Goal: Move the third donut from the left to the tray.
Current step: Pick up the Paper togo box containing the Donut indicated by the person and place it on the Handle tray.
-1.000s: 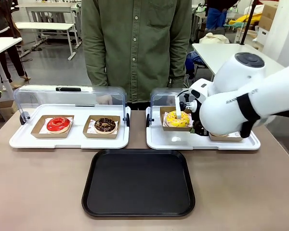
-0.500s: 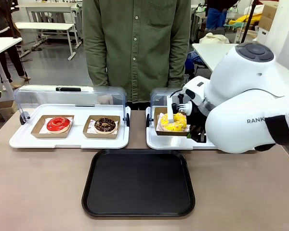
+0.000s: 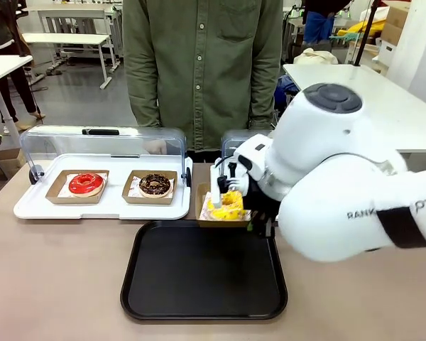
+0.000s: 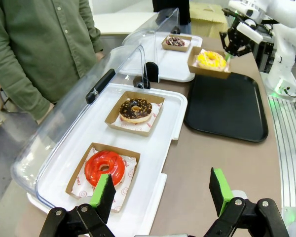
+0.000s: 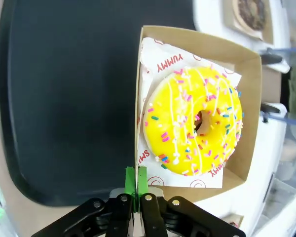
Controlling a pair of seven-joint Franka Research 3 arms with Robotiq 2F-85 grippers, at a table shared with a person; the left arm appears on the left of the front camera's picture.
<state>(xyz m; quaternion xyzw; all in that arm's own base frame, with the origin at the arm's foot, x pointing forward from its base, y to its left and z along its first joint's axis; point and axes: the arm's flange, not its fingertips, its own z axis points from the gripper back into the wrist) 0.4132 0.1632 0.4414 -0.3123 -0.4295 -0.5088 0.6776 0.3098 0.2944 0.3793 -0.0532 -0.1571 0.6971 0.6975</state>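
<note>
The right gripper, pinched shut on the holder's wall, carries the yellow donut seemingly just over the black tray's far edge.

A person in a green shirt stands at 12 o'clock, at the far side of the table. At 10 o'clock sits a white tray with its clear lid up. A red donut and a dark chocolate donut lie on it in brown boxes.
</note>
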